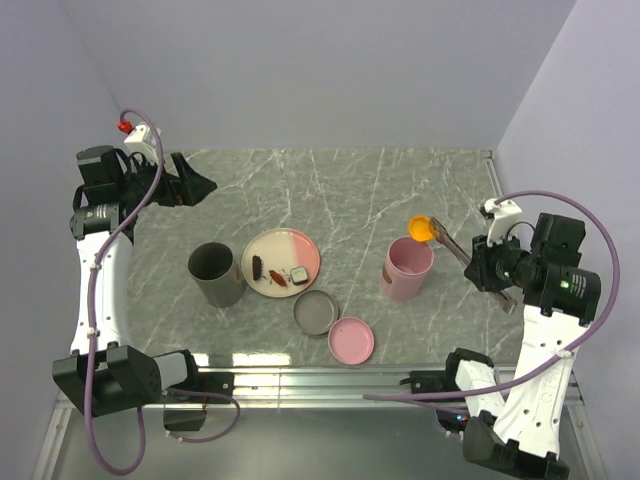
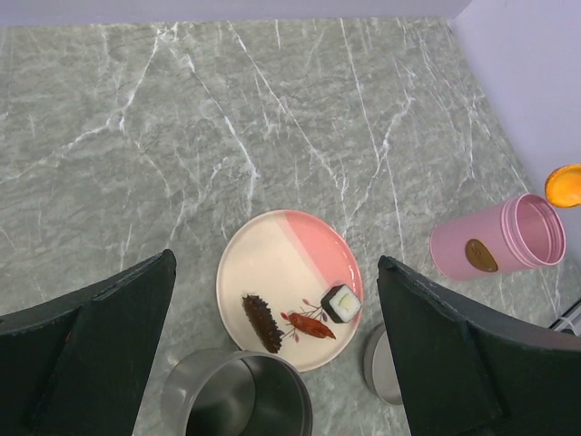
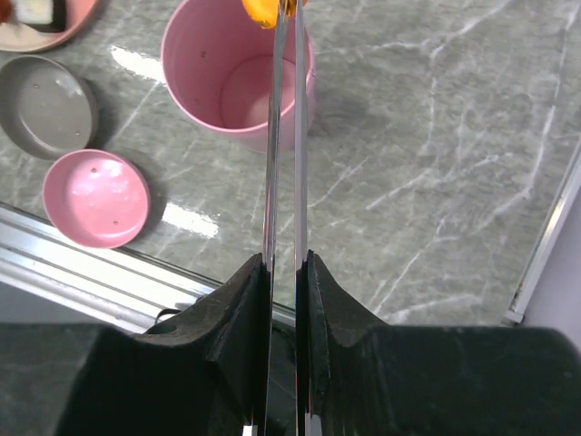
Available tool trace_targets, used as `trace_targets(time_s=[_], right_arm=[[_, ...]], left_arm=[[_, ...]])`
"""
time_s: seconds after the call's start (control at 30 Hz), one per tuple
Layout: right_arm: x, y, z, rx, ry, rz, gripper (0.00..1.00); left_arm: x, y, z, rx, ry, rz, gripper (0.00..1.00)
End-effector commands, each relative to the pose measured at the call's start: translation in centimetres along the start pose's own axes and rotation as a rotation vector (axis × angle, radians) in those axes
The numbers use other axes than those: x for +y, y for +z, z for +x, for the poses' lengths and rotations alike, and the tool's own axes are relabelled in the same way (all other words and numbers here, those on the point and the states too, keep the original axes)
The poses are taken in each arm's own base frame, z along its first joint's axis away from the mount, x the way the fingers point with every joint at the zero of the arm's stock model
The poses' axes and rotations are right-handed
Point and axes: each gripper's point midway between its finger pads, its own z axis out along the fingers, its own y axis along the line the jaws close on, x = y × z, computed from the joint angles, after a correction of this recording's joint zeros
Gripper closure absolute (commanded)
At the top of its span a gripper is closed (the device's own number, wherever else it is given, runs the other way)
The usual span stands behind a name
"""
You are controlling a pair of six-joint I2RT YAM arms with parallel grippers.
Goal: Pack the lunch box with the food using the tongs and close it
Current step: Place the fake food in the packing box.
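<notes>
The right end effector (image 3: 283, 263) is clamped on the tongs (image 3: 283, 136), its two fingers pressing the slim silver arms nearly together; the tongs reach straight out ahead of it, and at their far tips they pinch the round orange piece (image 1: 420, 229); that piece hangs above the rim of the open pink container (image 1: 408, 268), which stands upright on the bench (image 1: 380, 190) just ahead of this end effector and below the tongs. To the left of the right end effector, nearer the bench's front edge, lie the pink lid (image 3: 95, 198) and, just beyond it, the grey lid (image 3: 41, 104), the two close together, both flat. The left end effector (image 1: 200, 186) is spread wide and holds nothing; it hovers over the far left of the bench, well apart from everything; below and ahead of it in its wrist view sits the cream-and-pink plate (image 2: 272, 263); three pieces of food rest on the plate's near side: a dark brown oblong piece (image 2: 261, 322), a reddish piece (image 2: 310, 325) just beside it, and a small pale-and-dark square piece (image 2: 342, 302) furthest toward the right end effector. The grey container (image 2: 238, 400) stands open and upright just beside the plate, on the side nearer the left arm's base.
</notes>
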Motion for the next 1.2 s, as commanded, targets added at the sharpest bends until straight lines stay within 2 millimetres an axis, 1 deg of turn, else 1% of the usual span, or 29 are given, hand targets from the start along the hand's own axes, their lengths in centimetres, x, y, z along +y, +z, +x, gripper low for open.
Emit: trace_targets(time_s=[0.0, 0.2, 0.33, 0.47, 0.5, 0.57, 0.6, 0.7, 0.87, 1.0, 1.17], right_arm=[[0.5, -0.3, 2.5, 0.087, 0.055, 0.009, 1.00], [1.0, 0.0, 3.3, 0.097, 0.060, -0.008, 1.00], [1.7, 0.4, 4.0, 0.108, 0.062, -0.037, 1.00], [2.1, 0.4, 3.9, 0.100, 0.058, -0.053, 0.89], [2.2, 0.3, 3.9, 0.098, 0.058, -0.052, 0.85], [2.2, 0.3, 3.8, 0.097, 0.057, -0.054, 0.81], [2.2, 0.3, 3.7, 0.095, 0.055, -0.055, 0.75], [2.4, 0.1, 3.2, 0.082, 0.054, -0.064, 0.68], [2.8, 0.1, 3.1, 0.081, 0.046, -0.080, 0.64], [3.0, -0.1, 3.2, 0.078, 0.035, -0.078, 0.59], [3.0, -0.2, 3.4, 0.072, 0.036, -0.066, 0.57]], left_arm=[[-0.8, 0.0, -1.1, -0.034, 0.038, 0.033, 0.01], [-0.8, -0.1, -1.0, -0.037, 0.037, 0.032, 0.01], [-0.9, 0.1, -0.9, -0.036, 0.023, 0.043, 0.01], [-1.1, 0.0, -1.0, -0.040, 0.021, 0.052, 0.00], [-1.1, 0.1, -1.0, -0.038, 0.019, 0.051, 0.01], [-1.1, 0.1, -1.0, -0.038, 0.020, 0.051, 0.00], [-1.1, 0.1, -0.9, -0.036, 0.018, 0.053, 0.01], [-1.1, 0.1, -0.8, -0.033, 0.014, 0.057, 0.01], [-1.0, 0.1, -0.7, -0.031, 0.014, 0.053, 0.01], [-1.1, 0.3, -0.6, -0.027, 0.008, 0.061, 0.01], [-1.2, 0.3, -0.7, -0.032, 0.007, 0.069, 0.01]])
